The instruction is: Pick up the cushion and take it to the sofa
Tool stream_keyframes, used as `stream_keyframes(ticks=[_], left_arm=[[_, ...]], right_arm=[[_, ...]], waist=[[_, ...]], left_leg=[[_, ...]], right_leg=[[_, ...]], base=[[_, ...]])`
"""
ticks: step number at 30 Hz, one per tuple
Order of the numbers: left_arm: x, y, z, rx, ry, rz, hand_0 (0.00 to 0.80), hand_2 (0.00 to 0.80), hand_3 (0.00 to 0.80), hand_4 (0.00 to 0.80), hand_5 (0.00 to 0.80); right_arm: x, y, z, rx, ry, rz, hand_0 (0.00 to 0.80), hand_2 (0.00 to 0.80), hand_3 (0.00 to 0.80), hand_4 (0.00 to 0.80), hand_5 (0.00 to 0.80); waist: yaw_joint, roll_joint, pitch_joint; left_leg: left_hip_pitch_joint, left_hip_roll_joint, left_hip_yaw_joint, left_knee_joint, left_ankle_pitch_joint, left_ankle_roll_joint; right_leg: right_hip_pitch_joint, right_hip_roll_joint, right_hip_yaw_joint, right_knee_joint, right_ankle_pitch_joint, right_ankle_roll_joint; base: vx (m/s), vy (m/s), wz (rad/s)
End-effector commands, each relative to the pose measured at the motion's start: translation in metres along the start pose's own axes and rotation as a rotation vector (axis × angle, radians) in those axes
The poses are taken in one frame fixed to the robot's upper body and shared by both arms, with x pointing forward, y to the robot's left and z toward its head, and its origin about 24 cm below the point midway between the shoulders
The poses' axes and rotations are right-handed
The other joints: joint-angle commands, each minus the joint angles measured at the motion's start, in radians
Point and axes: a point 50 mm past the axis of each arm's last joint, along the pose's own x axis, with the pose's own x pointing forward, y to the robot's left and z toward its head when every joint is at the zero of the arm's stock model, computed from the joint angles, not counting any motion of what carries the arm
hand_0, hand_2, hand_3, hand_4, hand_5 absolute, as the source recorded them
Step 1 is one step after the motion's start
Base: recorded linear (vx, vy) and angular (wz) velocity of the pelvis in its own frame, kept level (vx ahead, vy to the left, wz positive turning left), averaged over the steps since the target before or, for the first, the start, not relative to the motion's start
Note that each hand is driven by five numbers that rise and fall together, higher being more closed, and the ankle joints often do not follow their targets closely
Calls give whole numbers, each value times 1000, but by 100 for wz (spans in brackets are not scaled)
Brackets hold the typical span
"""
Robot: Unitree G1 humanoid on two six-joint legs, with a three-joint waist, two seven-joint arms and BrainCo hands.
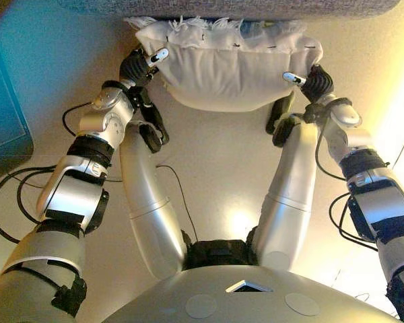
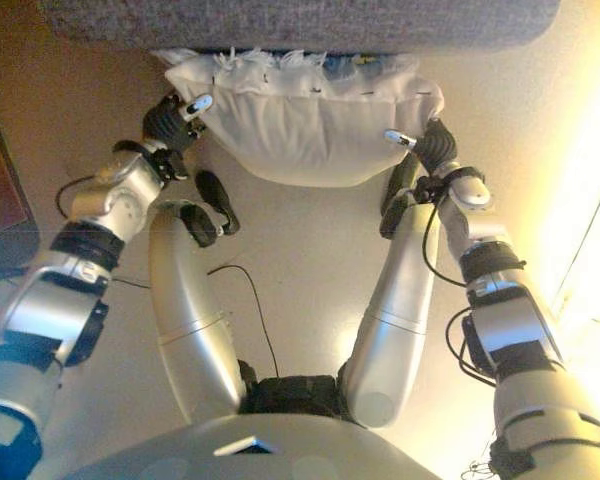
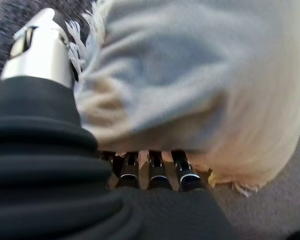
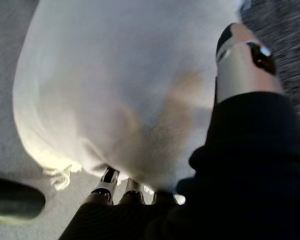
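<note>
sofa point(image 1: 256, 7) first: the grey woven edge runs across the far side of the head views, right in front of the robot, with pale floor point(image 1: 215, 155) everywhere below it

next biggest is the cushion point(image 1: 229, 67), white with a fringed edge. it's not carried yet, just sitting between both open hands, and its fringed far edge looks to be right at the sofa's front edge, maybe just touching it, can't say for sure

left hand point(image 1: 145, 66) is on the cushion's left end, right hand point(image 1: 310, 82) on its right end. in the left wrist view the fingers point(image 3: 155, 172) run in under the cushion with the thumb point(image 3: 40, 47) up over the top, but that hand is still open. same deal in the right wrist view: fingers point(image 4: 107, 182) tucked beneath, thumb point(image 4: 242, 60) over the upper side, grip not yet closed round the cushion

progress wise i'd say the pick up isn't done yet and the carry hasn't started, though the sofa is right there. what's left by my guess is closing both hands on the cushion, getting it up and onto the seat and then letting go with both hands, none of that has happened yet
</note>
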Motion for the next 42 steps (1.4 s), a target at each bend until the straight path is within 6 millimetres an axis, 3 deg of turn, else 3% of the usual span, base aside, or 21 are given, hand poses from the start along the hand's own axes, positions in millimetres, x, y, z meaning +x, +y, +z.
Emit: stream_keyframes(ticks=[1, 7, 8, 9, 10, 16, 23, 29, 35, 38, 39, 42], left_arm=[[5, -8, -2, 15, 45, -52, 0, 0, 0, 0, 0], [10, -14, 6, 64, 71, -114, 0, 0, 0, 0, 0], [10, -17, 8, 69, 64, -139, 50, 50, 50, 50, 50], [11, -19, 11, 85, 61, -165, 483, 483, 483, 483, 483], [12, -23, 14, 103, 54, -190, 800, 800, 800, 800, 800], [17, -47, 17, 169, 28, -266, 800, 800, 800, 800, 800], [16, -49, 7, 191, 28, -226, 800, 800, 800, 800, 800], [10, -49, 3, 131, -56, -215, 800, 800, 800, 800, 800], [0, -53, 1, 85, -172, -228, 800, 800, 800, 800, 800], [-5, -52, -5, 90, -171, -235, 800, 800, 800, 800, 800], [-7, -51, -4, 78, -182, -228, 800, 800, 800, 800, 800], [-14, -49, 0, 16, -251, -193, 800, 800, 800, 800, 800]], right_arm=[[3, 10, -3, -46, 42, 28, 0, 0, 0, 0, 0], [8, 6, 17, -110, 12, 5, 0, 0, 0, 0, 0], [9, 6, 19, -120, 8, -2, 511, 511, 511, 511, 511], [10, 5, 23, -133, 7, -8, 800, 800, 800, 800, 800], [11, 5, 26, -148, 3, -11, 800, 800, 800, 800, 800], [16, 18, 32, -112, -24, -4, 800, 800, 800, 800, 800], [13, 30, 18, -50, -15, 38, 800, 800, 800, 800, 800], [7, 39, 10, -5, -79, 54, 800, 800, 800, 800, 800], [-3, 53, 0, 36, -133, 81, 800, 800, 800, 800, 800], [-9, 60, -12, 56, -110, 93, 800, 800, 800, 800, 800], [-11, 62, -14, 75, -114, 94, 800, 800, 800, 800, 800], [-20, 67, -16, 151, -168, 75, 800, 800, 800, 800, 800]], waist=[[-5, 20, -12], [-14, 21, -12], [-15, 21, -12], [-14, 21, -12], [-15, 20, -12], [-8, 13, -12], [-6, 5, -12], [-1, 6, -12], [15, -6, -24], [30, -17, -58], [29, -26, -68], [38, -37, -102]], left_leg=[[-22, 12, -11, -63, 50, 6], [-56, 15, -8, -17, 33, 9], [-61, 17, -8, -12, 32, 10], [-64, 17, -8, -10, 29, 10], [-67, 19, -9, -7, 28, 12], [-42, 17, -10, -31, 24, 10], [12, 20, -21, -64, 44, -4], [149, 31, -2, -170, 76, -26], [400, 23, 41, -399, 124, -49], [517, 4, 56, -516, 153, -50], [553, -11, 73, -571, 199, -41], [654, -35, 104, -663, 217, -39]], right_leg=[[-12, -28, 28, -19, 43, -20], [-41, -29, 43, -6, 46, -20], [-45, -30, 45, -4, 46, -21], [-48, -31, 45, -3, 46, -21], [-50, -31, 46, -3, 48, -21], [-18, -38, 33, -37, 64, -14], [34, -36, 36, -72, 102, -6], [178, -40, 4, -168, 142, 6], [430, -83, -77, -406, 196, 34], [547, -106, -123, -530, 228, 39], [586, -120, -148, -593, 275, 31], [694, -128, -197, -684, 291, 36]], base=[[-12, 34, -1], [0, 0, 0], [0, 0, 0], [0, 0, 0], [-35, -5, -1], [-12, -2, -1], [1, 19, -1], [-2, 31, -3], [33, 12, 3], [130, -22, 17], [122, -32, 22], [113, -28, 22]])
